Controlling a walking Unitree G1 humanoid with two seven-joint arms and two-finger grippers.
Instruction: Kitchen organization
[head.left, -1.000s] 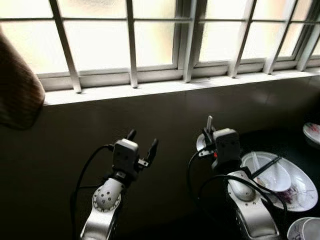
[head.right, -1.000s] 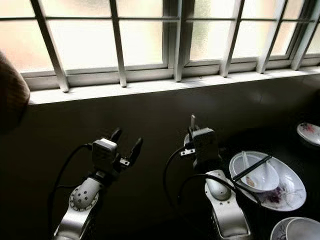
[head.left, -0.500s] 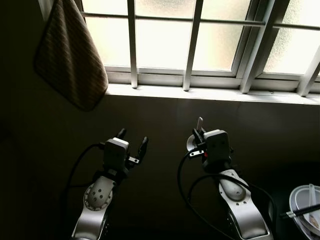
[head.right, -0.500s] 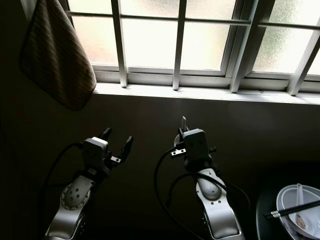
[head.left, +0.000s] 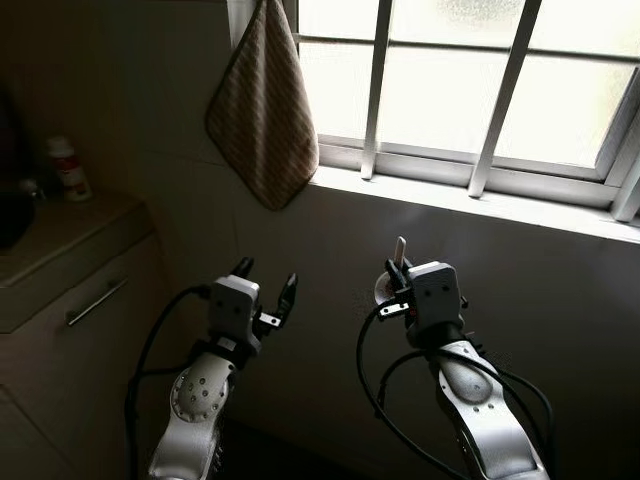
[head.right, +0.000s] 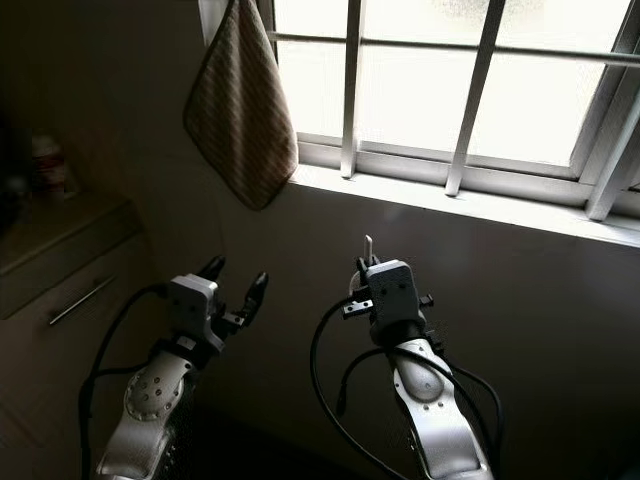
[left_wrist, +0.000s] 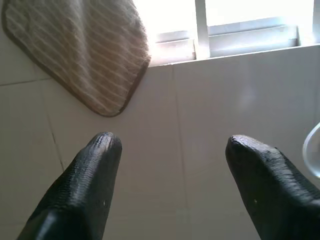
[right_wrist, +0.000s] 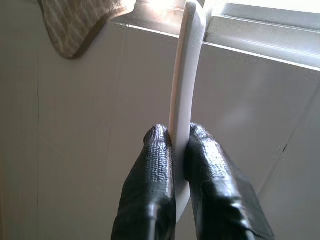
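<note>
Wall: pale tiles under a barred window; striped towel hangs at 11 o'clock.
Cabinet: 9 o'clock, small bottle on top.
Left gripper: spread wide, holding nothing.
Right gripper: pinching a white spoon.

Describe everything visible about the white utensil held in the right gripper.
The white spoon looks like glossy ceramic or plastic. Its long, slightly curved handle stands roughly upright, rising past the fingertips toward the window sill. The right gripper has its jaws shut on the handle's lower part, touching it on both sides. A pale rounded part, probably the bowl, peeks beside the gripper in the eye views.
</note>
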